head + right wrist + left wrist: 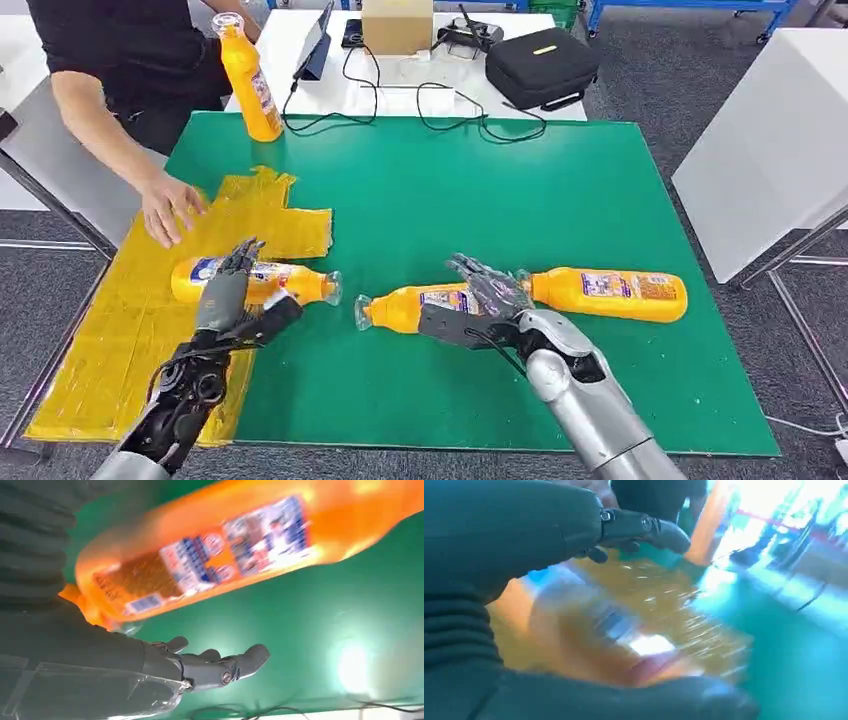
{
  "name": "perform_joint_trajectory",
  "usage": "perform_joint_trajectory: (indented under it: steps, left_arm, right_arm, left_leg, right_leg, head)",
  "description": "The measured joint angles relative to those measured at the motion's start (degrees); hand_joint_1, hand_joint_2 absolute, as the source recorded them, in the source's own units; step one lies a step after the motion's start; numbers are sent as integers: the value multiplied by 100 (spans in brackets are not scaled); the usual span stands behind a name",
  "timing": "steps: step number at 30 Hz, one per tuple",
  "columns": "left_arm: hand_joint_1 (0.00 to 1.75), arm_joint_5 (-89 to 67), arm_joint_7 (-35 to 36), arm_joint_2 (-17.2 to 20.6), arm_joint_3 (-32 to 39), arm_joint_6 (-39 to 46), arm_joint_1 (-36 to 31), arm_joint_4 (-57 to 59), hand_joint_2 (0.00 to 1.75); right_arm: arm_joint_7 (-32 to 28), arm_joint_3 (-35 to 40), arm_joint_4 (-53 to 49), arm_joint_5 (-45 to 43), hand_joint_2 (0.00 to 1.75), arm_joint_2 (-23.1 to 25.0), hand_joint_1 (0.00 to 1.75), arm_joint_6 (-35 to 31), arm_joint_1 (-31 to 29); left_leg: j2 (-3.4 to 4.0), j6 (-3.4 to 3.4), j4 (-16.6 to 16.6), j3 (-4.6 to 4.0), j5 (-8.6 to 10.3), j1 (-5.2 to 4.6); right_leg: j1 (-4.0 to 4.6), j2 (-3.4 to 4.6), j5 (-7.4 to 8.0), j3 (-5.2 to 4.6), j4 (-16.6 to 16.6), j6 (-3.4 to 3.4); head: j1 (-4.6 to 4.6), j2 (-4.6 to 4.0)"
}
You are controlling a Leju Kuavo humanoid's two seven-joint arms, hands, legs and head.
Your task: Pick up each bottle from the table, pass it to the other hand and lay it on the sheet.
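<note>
Three orange bottles lie on the table. One bottle (262, 281) rests on the yellow sheet (130, 330) with its neck over the green mat. My left hand (232, 295) is spread around it, fingers over the far side and thumb on the near side; the left wrist view shows this bottle (614, 635) blurred between them. A second bottle (410, 307) lies mid-table, its base under my open right hand (478, 300). In the right wrist view that bottle (225, 555) sits apart from the straight fingers (220, 665). A third bottle (610, 293) lies just to the right.
A person at the back left is beside a fourth, upright orange bottle (250, 85) and rests a hand (168, 208) on the sheet. Behind the green mat (480, 180) lie cables, a cardboard box (397, 25) and a black case (540, 65). A white table (770, 140) stands at the right.
</note>
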Motion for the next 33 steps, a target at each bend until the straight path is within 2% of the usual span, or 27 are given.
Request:
perform_joint_trajectory:
  steps: [4, 11, 22, 24, 25, 26, 33]
  left_arm:
    - [0, 2115, -127, -114, 254, -653, 131, -1398, 0]
    - [0, 3609, -361, -155, 394, -919, 434, -2847, 0]
    - [0, 4045, -516, -166, 210, -884, 437, -3216, 0]
    - [0, 4109, -533, -166, 182, -860, 419, -3216, 0]
    - [0, 4142, -535, -166, 165, -847, 397, -3216, 0]
    - [0, 4179, -535, -166, 136, -845, 368, -3213, 0]
    - [0, 4382, -540, -169, 27, -694, 197, -3126, 0]
  right_arm:
    - [57, 41, 181, 175, 175, -52, 0, 75, -163]
    - [103, 182, 575, 400, 175, -72, 0, 16, -326]
    - [29, 509, 1261, 636, 175, 55, 0, 80, -472]
    - [-21, 600, 1468, 645, 175, 100, 5, 214, -569]
    - [-50, 665, 1583, 645, 175, 123, 147, 252, -647]
    - [-96, 728, 1705, 634, 175, 140, 175, 316, -726]
    - [-391, 1163, 2483, 583, 175, 297, 175, 468, -1217]
  left_leg:
    - [1, -3, 0, -5, 2, -1]
    - [2, -3, 0, -24, 2, 0]
    - [3, -3, 0, -24, 2, 0]
    - [3, -3, 0, -23, 2, 1]
    - [4, -3, 0, -21, 2, 1]
    - [5, -3, 0, -18, 2, 1]
    - [37, -7, 0, 7, -2, 1]
  right_leg:
    - [-1, 2, 7, -3, 0, -10]
    - [0, 1, 7, -24, 0, -10]
    - [0, 1, 6, -25, 0, -11]
    - [1, 2, 6, -26, 0, -11]
    - [1, 4, 6, -26, 0, -11]
    - [1, 4, 6, -25, 0, -11]
    - [1, 28, 8, -13, -2, -14]
  head:
    - [2, 0]
    - [-2, 0]
    - [2, 0]
    - [2, 0]
    - [0, 0]
    - [2, 0]
    - [0, 0]
